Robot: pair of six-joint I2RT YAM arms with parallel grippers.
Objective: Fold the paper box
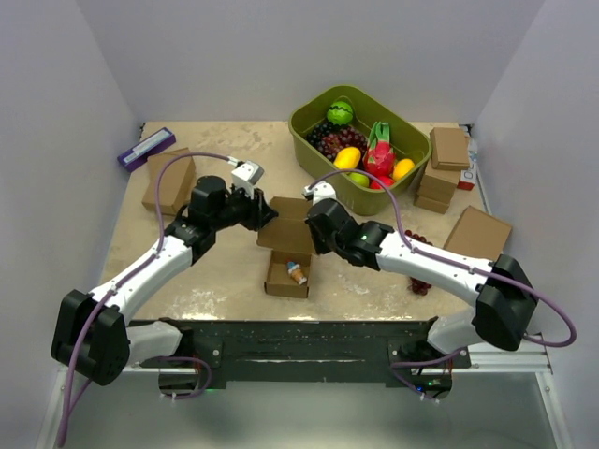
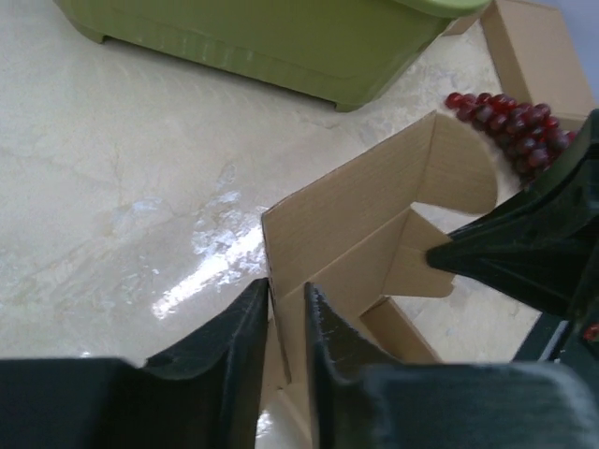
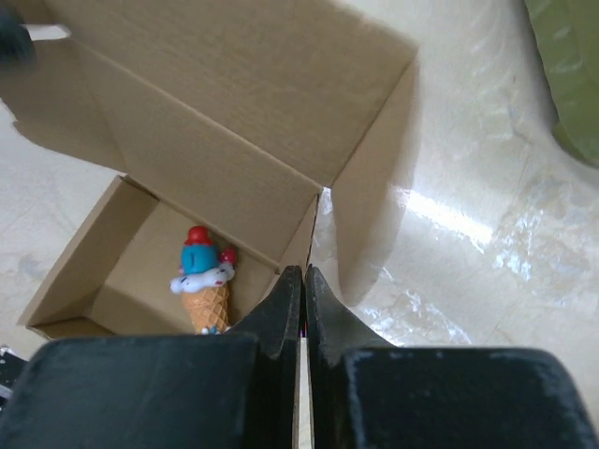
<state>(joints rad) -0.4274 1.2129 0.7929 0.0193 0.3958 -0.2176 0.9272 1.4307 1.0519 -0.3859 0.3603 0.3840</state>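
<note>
Where the two arms meet at mid-table, the paper box (image 1: 284,234) sits half-folded, its tray open at the near side and its lid tilted up behind. The right gripper (image 3: 301,273) is clenched tight, its tips up at the right edge of the raised lid; whether any cardboard is caught between them cannot be told. That wrist view looks into the tray, where an ice-cream toy (image 3: 204,281) lies on the floor. On the other side, the left gripper (image 2: 285,290) has its fingers slightly parted, astride the upright edge of a lid panel without clamping it. Its camera shows the rounded side flap past that panel, a black part of the right arm just by it, and red grapes (image 2: 510,117) on the table beyond. From above, a green bin (image 1: 314,131) of fruit stands behind the box, with a stack of small brown boxes (image 1: 447,164) to its right.
</note>
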